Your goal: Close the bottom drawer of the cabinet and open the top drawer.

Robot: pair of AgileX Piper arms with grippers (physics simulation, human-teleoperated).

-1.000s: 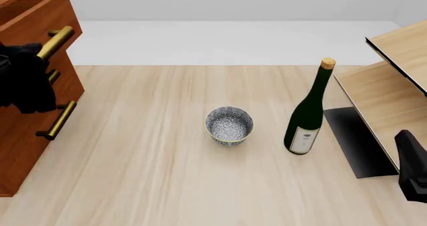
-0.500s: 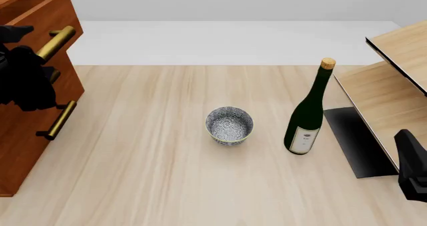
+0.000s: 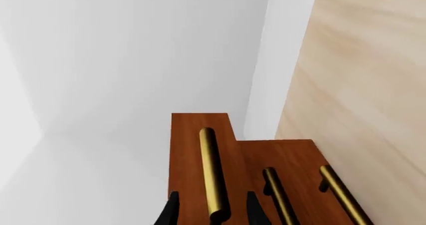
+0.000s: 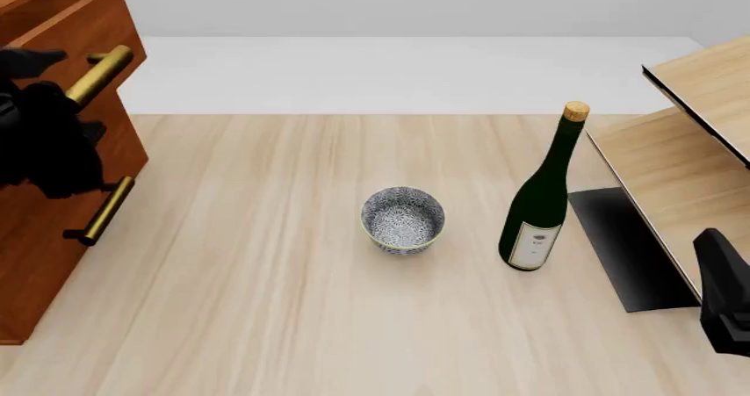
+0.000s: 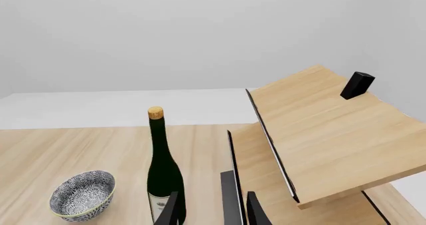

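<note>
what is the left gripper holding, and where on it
The left gripper straddles the top drawer's handle near one end of the bar, a finger on each side. Whether the fingers actually press it cannot be told. The right gripper holds nothing.

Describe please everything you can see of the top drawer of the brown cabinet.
The top drawer is a reddish-brown wooden box, the uppermost one in the cabinet at the table's left edge. It stands pulled out past the two fronts below it, as the left wrist view shows. Its brass bar handle runs along the front on short posts. The left hand has a dark finger on each side of this bar; whether they touch it cannot be told.
</note>
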